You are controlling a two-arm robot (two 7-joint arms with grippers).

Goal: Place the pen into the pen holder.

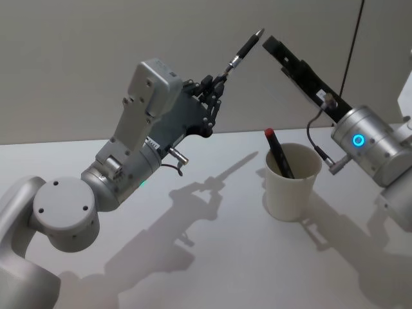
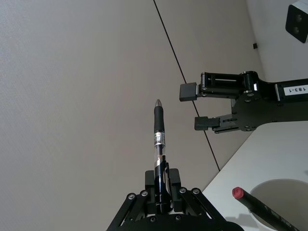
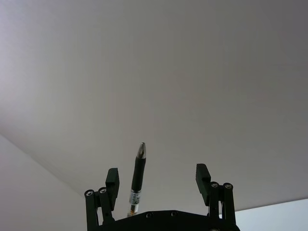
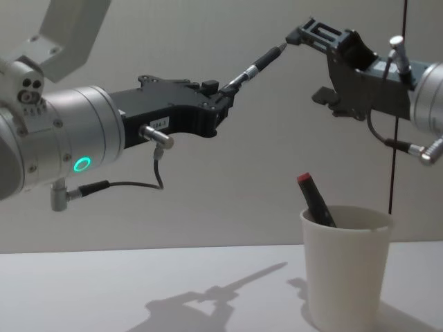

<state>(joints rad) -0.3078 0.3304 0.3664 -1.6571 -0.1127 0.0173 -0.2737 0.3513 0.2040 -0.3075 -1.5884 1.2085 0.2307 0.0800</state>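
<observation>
the left gripper (image 1: pixel 217 84) is raised well above the table (image 1: pixel 212 257), its black fingers (image 2: pixel 153 195) closed around the lower barrel of a black pen (image 1: pixel 244 50). the pen juts up and to the right out of the clamp, its silvery tip uppermost. in the left wrist view the same pen (image 2: pixel 159 144) stands straight out from between the fingers, with a clear section and a label band on its barrel.

just to the right of the pen's tip, at about the same height, hangs the right gripper (image 1: pixel 273 44), its jaws spread wide and holding nothing. in the chest view its upper finger sits right beside the pen's tip (image 4: pixel 279 48); contact cannot be judged. the right wrist view shows the pen (image 3: pixel 137 178) rising between the two parted finger pads (image 3: pixel 202 174), nearer one pad than the other and apart from both.

below the right gripper, on the right part of the table, stands the pen holder (image 1: pixel 293 181), a white paper cup, upright. a dark marker with a red cap (image 1: pixel 278 152) leans inside it, cap end sticking out above the rim toward the left.
</observation>
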